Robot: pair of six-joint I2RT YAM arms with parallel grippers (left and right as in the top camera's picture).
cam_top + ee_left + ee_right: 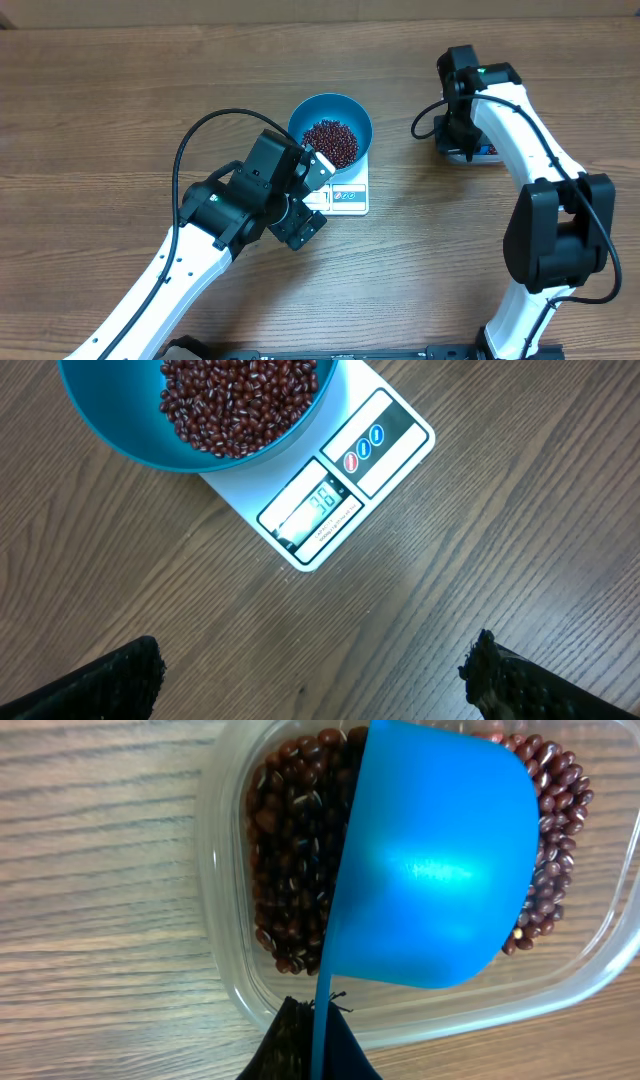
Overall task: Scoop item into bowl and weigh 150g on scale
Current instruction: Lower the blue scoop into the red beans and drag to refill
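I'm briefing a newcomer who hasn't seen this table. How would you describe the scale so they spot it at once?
On the wooden table, find the teal bowl of red-brown beans near the middle. The scale is the flat white square beneath it. Unlike the clear tub, it is opaque and bears a display window and round buttons along one edge.

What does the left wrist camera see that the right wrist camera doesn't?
Only the left wrist: the teal bowl of beans on the white scale, and the open left fingers. Only the right wrist: the blue scoop, gripped by the shut right fingers, over the clear tub. Both: red-brown beans and the wooden table.
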